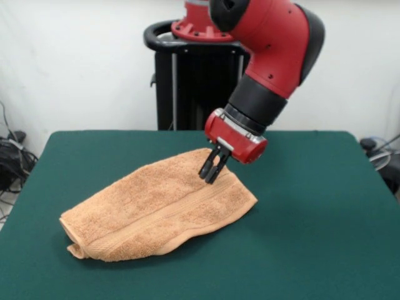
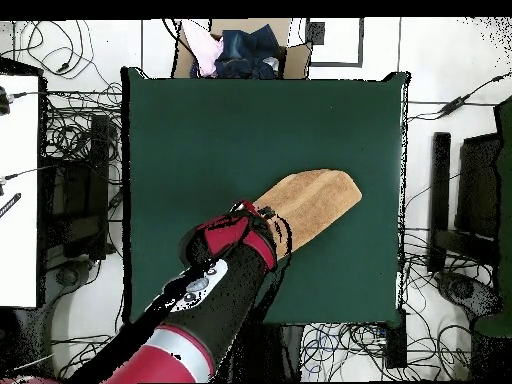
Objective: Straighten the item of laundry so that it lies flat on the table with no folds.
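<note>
The light orange-tan towel (image 1: 156, 209) lies folded over in a long, rounded shape on the dark green table (image 1: 312, 206), running from the front left up to the middle. A woven band runs along its length. My gripper (image 1: 211, 172) comes down at a slant over the towel's far right end, its two fingers drawn close together and hovering above the cloth there. The towel lies on the table below the fingers. In the overhead view the towel (image 2: 318, 198) lies right of the table's (image 2: 200, 130) centre, and the gripper (image 2: 281, 234) is at the end nearest the robot's base.
A cardboard box with clothes (image 2: 240, 50) stands beyond the table's far edge. Cables and equipment lie on the floor around the table. The robot's black pedestal (image 1: 194, 87) stands behind the table.
</note>
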`<state>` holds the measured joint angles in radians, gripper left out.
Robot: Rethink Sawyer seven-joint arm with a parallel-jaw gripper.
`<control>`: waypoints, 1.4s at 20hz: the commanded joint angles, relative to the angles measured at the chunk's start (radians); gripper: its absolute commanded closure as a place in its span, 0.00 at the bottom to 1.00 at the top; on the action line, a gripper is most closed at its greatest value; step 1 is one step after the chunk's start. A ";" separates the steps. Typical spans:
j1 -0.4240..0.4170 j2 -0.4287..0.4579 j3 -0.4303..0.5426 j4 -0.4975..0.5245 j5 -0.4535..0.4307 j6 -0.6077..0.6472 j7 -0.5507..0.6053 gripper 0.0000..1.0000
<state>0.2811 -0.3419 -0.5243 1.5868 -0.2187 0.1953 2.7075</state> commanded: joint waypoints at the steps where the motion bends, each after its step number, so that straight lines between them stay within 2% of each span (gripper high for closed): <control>1: -0.041 0.035 0.185 -0.034 -0.064 -0.022 -0.068 1.00; 12: -0.049 0.030 0.211 -0.046 -0.092 -0.040 -0.043 1.00; 13: -0.044 0.033 0.206 -0.055 -0.104 -0.040 -0.043 0.00; 15: -0.042 0.035 0.201 -0.055 -0.108 -0.066 -0.037 0.00; 21: -0.077 0.004 0.255 -0.049 -0.107 -0.002 -0.061 0.00; 28: -0.069 0.031 0.267 -0.067 -0.085 -0.007 -0.024 0.00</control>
<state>0.2303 -0.3516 -0.3958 1.5661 -0.2853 0.1953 2.7075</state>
